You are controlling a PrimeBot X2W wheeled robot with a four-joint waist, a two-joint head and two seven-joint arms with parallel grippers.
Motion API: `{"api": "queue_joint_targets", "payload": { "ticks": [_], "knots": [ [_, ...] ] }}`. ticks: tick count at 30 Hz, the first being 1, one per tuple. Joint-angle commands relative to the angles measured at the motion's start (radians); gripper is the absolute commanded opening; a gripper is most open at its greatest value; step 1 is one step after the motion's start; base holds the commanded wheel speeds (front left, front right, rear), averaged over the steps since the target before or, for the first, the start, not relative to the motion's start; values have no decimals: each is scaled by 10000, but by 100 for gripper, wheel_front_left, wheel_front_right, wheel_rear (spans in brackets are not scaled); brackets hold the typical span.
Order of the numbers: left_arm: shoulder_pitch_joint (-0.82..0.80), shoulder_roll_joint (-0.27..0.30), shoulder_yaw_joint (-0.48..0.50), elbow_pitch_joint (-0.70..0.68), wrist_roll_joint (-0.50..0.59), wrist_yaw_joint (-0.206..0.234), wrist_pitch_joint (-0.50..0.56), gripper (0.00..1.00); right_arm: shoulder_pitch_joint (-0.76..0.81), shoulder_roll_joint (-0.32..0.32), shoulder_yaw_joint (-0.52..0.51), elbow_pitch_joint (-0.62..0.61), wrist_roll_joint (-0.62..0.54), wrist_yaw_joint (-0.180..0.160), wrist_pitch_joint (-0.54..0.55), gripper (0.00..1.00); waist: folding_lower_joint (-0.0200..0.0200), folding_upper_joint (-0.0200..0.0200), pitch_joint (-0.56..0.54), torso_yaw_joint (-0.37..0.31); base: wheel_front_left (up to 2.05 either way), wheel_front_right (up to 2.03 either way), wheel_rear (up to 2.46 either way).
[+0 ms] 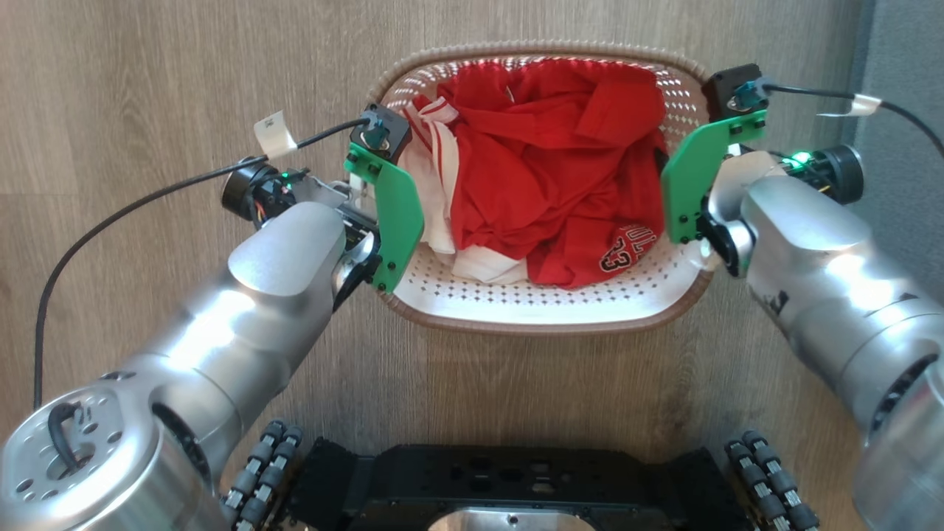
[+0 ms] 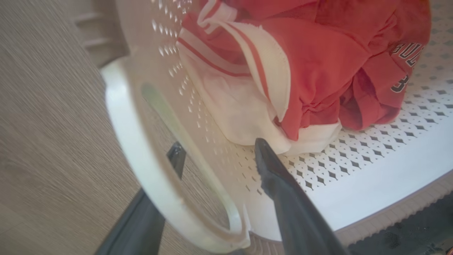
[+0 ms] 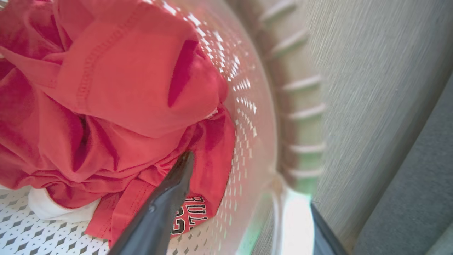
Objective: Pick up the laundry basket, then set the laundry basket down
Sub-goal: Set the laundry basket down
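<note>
1. The wood floor [image 1: 147, 74] runs under everything. The basket [image 1: 546, 313] lies in front of your robot's base [image 1: 516, 472], close to the floor's grey right edge.
2. The basket sits between your arms, with the left arm [image 1: 243, 310] at its left end and the right arm [image 1: 818, 251] at its right end.
3. Red and white clothes [image 1: 546, 162] are heaped in its middle.
4. Your left gripper [image 2: 217, 148] is spread astride the left wall. One finger is inside over the perforated bottom, the other outside behind the white handle [image 2: 141, 148].
5. Your right gripper [image 3: 251, 182] is spread as well, with one finger over the red cloth and the other outside the right wall.
</note>
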Motion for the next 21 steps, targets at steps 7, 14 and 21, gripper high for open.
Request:
{"api": "queue_joint_targets", "payload": {
  "ticks": [7, 14, 21],
  "knots": [
    [36, 3, 48, -174, 3, 47, -142, 100, 485, -522, -413, -31, -982, 71, 136, 100, 0, 0, 96, 50, 0, 0, 0],
    [35, 3, 48, -105, 36, 85, -177, 100, 709, -299, -1607, -30, -1709, 71, 321, 100, 0, 0, 17, 35, 0, 0, 0],
    [45, 3, 48, 45, 107, 439, -467, 100, 928, -122, -2352, -30, -2326, 71, 491, 100, 0, 0, -238, 2, 0, 0, 0]
  ]
}}
